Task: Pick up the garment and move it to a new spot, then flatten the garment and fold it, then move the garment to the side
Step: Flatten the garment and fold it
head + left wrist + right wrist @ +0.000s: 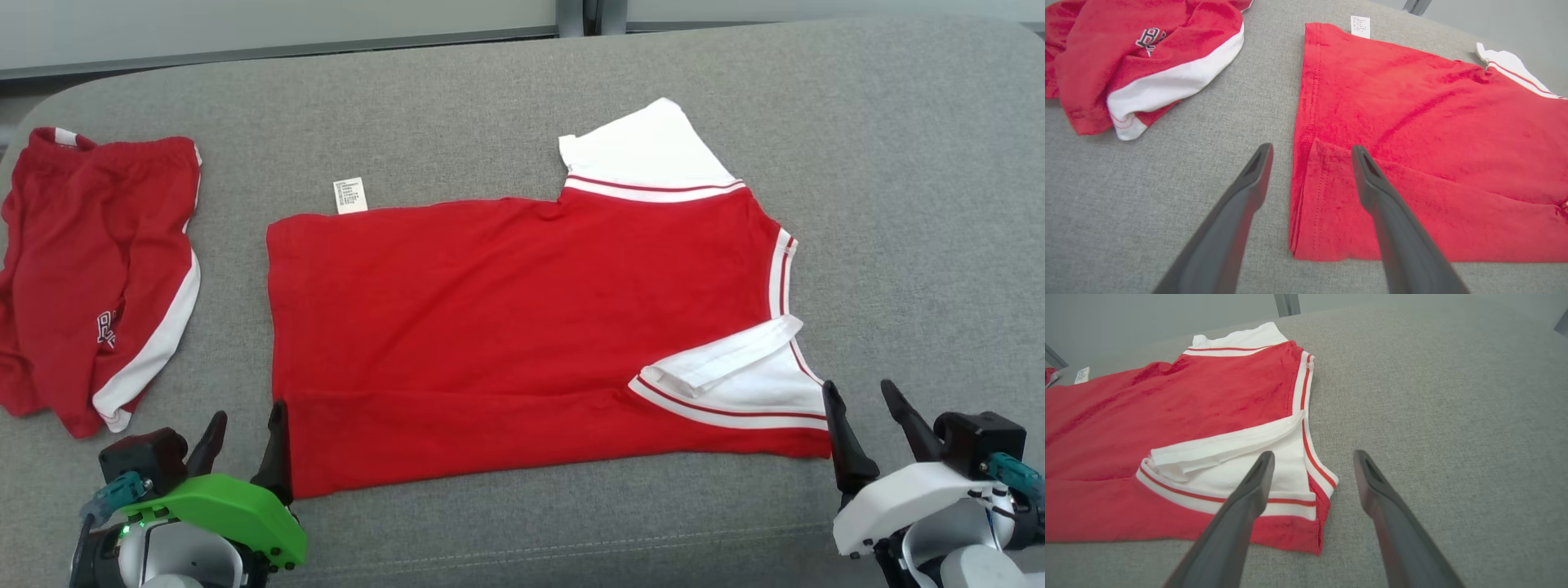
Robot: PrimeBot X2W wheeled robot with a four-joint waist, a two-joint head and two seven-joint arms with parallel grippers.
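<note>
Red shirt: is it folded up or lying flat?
Mostly flat, with one fold: the red shirt lies spread on the grey cushion, its near edge turned over on top.

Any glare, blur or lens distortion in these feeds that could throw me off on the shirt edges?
Head view: soft even light, sharp, no glare on the red shirt, faint shadows under its folds. Left wrist view: wide-angle stretch makes the left gripper loom large; the red looks blotchy and oversaturated. Right wrist view: same stretch, the white sleeve bright but its stripes readable.
</note>
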